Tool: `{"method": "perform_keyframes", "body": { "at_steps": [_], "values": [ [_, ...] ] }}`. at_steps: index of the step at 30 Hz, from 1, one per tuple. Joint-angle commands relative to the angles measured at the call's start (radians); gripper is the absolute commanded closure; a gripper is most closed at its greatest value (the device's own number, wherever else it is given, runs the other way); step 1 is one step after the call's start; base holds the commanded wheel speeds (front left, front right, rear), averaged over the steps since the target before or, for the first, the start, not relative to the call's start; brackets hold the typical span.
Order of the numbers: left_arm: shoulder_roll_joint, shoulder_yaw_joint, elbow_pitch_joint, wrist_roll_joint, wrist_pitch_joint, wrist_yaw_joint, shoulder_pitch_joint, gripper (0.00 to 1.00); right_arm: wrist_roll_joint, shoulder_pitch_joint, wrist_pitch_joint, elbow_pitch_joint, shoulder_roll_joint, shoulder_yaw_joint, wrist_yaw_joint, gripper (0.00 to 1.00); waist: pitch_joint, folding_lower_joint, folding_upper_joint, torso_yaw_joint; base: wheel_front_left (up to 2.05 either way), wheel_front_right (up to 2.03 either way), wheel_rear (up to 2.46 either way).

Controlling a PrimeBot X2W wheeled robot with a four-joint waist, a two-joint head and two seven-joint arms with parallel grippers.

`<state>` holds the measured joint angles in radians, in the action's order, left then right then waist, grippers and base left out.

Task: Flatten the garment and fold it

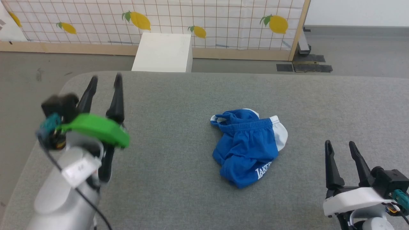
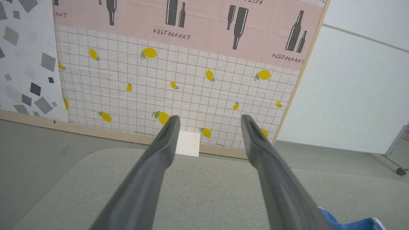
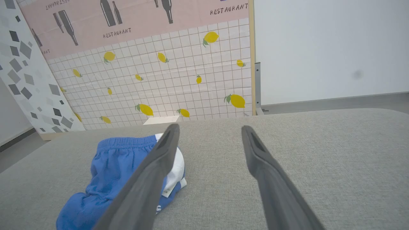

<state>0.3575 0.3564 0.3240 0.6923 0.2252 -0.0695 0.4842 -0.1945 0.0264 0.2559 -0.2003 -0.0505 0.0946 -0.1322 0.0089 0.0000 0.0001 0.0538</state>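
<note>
The blue shorts (image 1: pixel 247 145) lie crumpled in a heap near the middle of the grey table (image 1: pixel 179 105), white side panel to the right and white lettering near the front hem. My left gripper (image 1: pixel 105 79) is raised over the table's left part, open and holding nothing, well left of the shorts. My right gripper (image 1: pixel 340 144) hovers above the table at the front right, open and holding nothing, a short way right of the shorts. The right wrist view has the shorts (image 3: pixel 111 169) left of the open gripper (image 3: pixel 209 127). A blue corner of the shorts (image 2: pixel 348 222) peeks past the left gripper (image 2: pixel 209 118).
A white box (image 1: pixel 164 52) stands on the floor just beyond the table's far edge. Behind it is a lemon-print panel (image 1: pixel 159 19) with a wooden frame. Dark floor mats (image 1: pixel 303 65) lie at the back right. Bare grey fabric surrounds the shorts.
</note>
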Motion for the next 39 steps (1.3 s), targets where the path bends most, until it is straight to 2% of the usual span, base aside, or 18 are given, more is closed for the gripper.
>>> {"method": "perform_keyframes", "body": {
  "at_steps": [1, 6, 11, 22, 30, 36, 39],
  "values": [
    [0.015, -0.003, -0.016, -0.028, 0.013, -0.013, -0.047, 0.0, 0.002, -0.015, 0.006, 0.005, 0.0, 0.002, 0.002, 0.0, -0.004, 0.0, -0.0001, 0.001, 0.0, 0.0, 0.0],
    [0.036, -0.023, -0.08, -0.093, 0.033, -0.061, -0.175, 0.0, 0.007, -0.026, 0.006, 0.007, 0.0, 0.003, 0.002, 0.0, -0.008, 0.0, -0.0001, 0.001, 0.0, 0.0, 0.0],
    [0.026, -0.027, -0.109, -0.12, 0.036, -0.082, -0.273, 0.0, 0.01, -0.034, 0.006, 0.004, 0.0, -0.002, 0.002, 0.0, -0.013, 0.0, -0.0001, -0.003, 0.0, 0.0, 0.0],
    [0.014, 0.021, -0.092, -0.094, -0.005, -0.061, -0.372, 0.0, 0.003, -0.036, 0.006, -0.007, 0.0, -0.009, 0.002, 0.0, 0.002, 0.0, -0.0001, -0.014, 0.0, 0.0, 0.0],
    [0.009, 0.013, -0.123, -0.095, 0.006, -0.077, -0.378, 0.0, 0.001, -0.028, 0.0, -0.027, 0.0, -0.015, 0.002, 0.0, 0.019, 0.0, -0.0001, -0.01, 0.0, 0.0, 0.0],
    [0.013, 0.004, -0.147, -0.095, 0.01, -0.09, -0.38, 0.0, 0.021, 0.03, -0.084, -0.04, 0.0, -0.05, 0.002, 0.0, 0.034, 0.0, -0.0001, -0.012, 0.0, 0.0, 0.0],
    [0.008, 0.003, -0.158, -0.093, 0.011, -0.095, -0.381, 0.0, 0.033, 0.093, -0.188, -0.055, 0.0, -0.071, 0.002, 0.0, 0.044, 0.0, -0.0001, -0.009, 0.0, 0.0, 0.0]
  ]
}}
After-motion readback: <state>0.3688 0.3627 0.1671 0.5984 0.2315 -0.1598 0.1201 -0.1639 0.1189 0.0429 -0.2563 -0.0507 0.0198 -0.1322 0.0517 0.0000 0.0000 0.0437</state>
